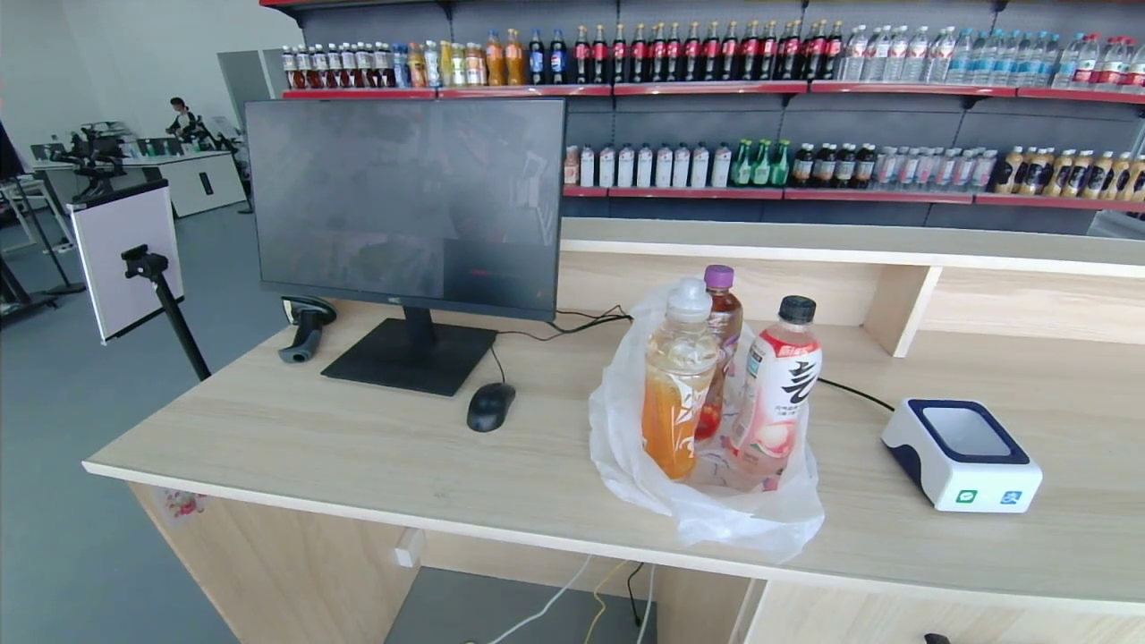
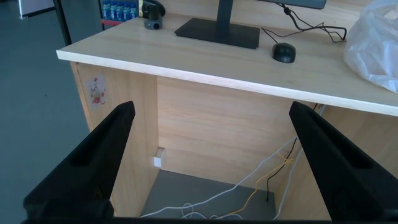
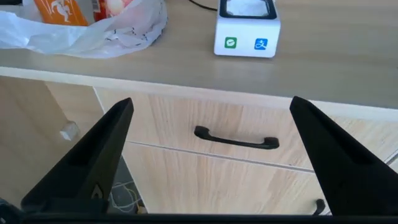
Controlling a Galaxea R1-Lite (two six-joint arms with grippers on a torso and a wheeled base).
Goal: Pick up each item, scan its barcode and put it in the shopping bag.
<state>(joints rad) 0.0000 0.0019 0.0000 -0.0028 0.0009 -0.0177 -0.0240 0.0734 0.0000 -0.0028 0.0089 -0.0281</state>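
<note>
Hanging low before the pale wood-grain counter (image 1: pixel 358 447), both of my hands are empty. My left gripper (image 2: pixel 211 109) has its two black, wedge-shaped fingers (image 2: pixel 93 162) spread wide, level with the counter's front panel, where thin white and yellow cables (image 2: pixel 249 193) trail down in the recess. My right gripper (image 3: pixel 211 102) is splayed just as wide, grasping nothing, facing a drawer front with a slim black bar handle (image 3: pixel 236 140).

The shopping bag (image 1: pixel 716 510) sits on the countertop, a thin, crinkled, translucent white plastic sack slumped open around three upright bottles. The nearest is a ribbed clear bottle of orange drink (image 1: pixel 678 394) with a pale domed cap. Just behind it, touching, stands a bottle with a purple cap (image 1: pixel 721 313) and reddish contents. Beside them is a black-capped bottle (image 1: pixel 778 385) wrapped in a white and pink label.

To the bag's right, apart from it, rests the barcode scanner (image 1: pixel 962 452), a glossy white box with rounded corners and a dark blue rim around its slanted window. To the bag's left lie a smooth black mouse (image 1: pixel 490 407) and a flat dark monitor (image 1: pixel 407 206) on a square base, with a black handheld scanner (image 1: pixel 304 326) beyond.
</note>
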